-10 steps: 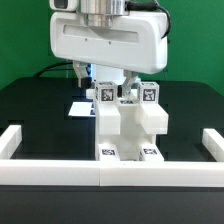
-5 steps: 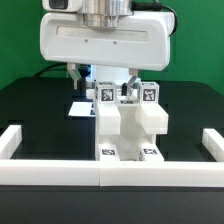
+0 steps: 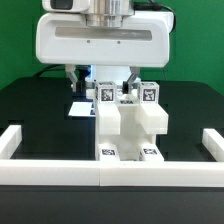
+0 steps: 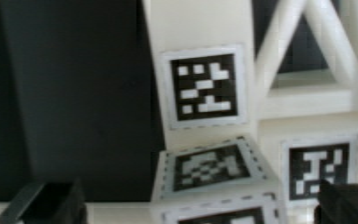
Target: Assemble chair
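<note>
One open gripper (image 3: 103,80), above white chair (image 3: 128,125)

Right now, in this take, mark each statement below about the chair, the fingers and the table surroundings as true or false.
1. The chair stands against the white border rail. True.
2. The fingers are clamped on a chair part. False: the gripper is open, with nothing held.
3. Square black-and-white tags show on the chair. True.
4. The chair lies on a bare green table. False: the table surface is black; green is only the backdrop.
5. The gripper sits above and behind the chair in the exterior view. True.
</note>
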Motion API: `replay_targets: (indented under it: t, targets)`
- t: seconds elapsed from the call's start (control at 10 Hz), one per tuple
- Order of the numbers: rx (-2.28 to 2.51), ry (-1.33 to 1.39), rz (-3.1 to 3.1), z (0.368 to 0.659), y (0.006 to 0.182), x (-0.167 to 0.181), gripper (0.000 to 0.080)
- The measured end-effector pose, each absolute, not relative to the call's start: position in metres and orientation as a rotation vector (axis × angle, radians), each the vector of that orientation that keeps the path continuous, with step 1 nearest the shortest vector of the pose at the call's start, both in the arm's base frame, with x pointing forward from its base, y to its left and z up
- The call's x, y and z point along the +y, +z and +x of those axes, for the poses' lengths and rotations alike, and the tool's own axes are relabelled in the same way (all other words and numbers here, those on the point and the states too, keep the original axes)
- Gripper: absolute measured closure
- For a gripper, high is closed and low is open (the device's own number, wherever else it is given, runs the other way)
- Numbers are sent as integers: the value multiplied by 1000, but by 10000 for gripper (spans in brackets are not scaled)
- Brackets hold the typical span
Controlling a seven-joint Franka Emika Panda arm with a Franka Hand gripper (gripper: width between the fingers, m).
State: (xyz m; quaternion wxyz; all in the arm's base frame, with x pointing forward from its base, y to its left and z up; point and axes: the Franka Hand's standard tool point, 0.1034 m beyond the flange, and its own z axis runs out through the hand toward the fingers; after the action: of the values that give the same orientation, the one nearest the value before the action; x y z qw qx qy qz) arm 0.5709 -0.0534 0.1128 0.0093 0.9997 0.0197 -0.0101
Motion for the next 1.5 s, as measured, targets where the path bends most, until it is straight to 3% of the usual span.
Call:
replay_targets:
  t: [0.2, 0.3, 0.4, 0.6, 1.5]
  targets:
    - [249, -33, 3110, 571, 113, -55, 150]
    - [261, -33, 3109, 571, 113, -56, 272]
    - [246, -33, 3110, 571, 113, -56, 272]
    - [192, -32, 3114, 571, 113, -56, 514]
    - [-673, -24, 3044, 571, 113, -54, 512]
